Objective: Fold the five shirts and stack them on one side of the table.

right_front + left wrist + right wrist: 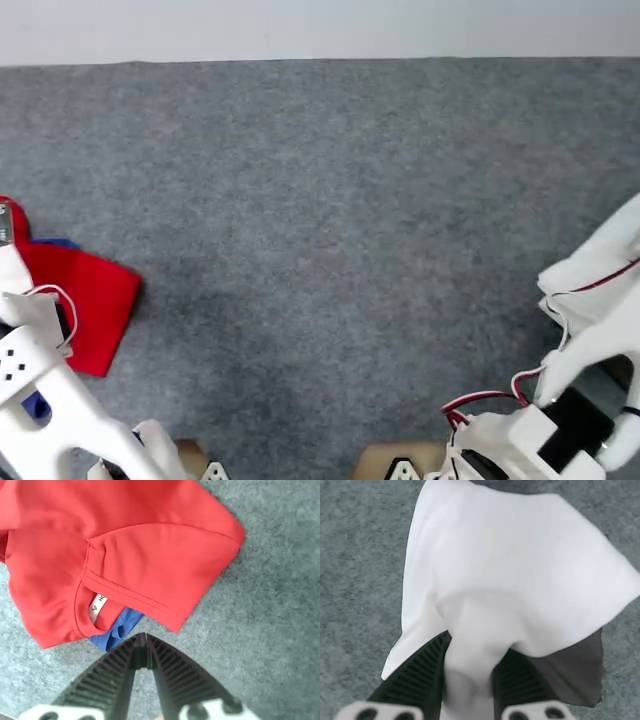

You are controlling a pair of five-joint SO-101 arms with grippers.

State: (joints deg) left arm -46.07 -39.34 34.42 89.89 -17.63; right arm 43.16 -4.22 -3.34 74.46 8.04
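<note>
Your left gripper [144,647] is sitting closest to the lens in its wrist view, with its ribbed black jaws pressed tip to tip and gripping nothing. It is hovering just beside the near hem of the red shirt [125,555]. That red shirt is lying folded at the left edge of the grey table covering [330,200]. It is resting on a blue shirt [117,630] whose corner is peeking out underneath, so I judge you are looking at the stack growing on that side. The shut, empty jaws are suggesting this gripper is done with that piece for now. Your right gripper [475,647] is doing the opposite job: its jaws are standing partly open around a bunched fold of the white shirt [520,570] and pinching it. The rest of that cloth is draping away over the table at the far right side in the high view. A darker grey piece of cloth [575,675] is showing under the white shirt's edge, but you cannot be sure it is another shirt. Gripping the white shirt by a gathered part is probably letting you drag or lift it toward open table for folding, so I judge the task to be under way, with several shirts not yet stacked.
</note>
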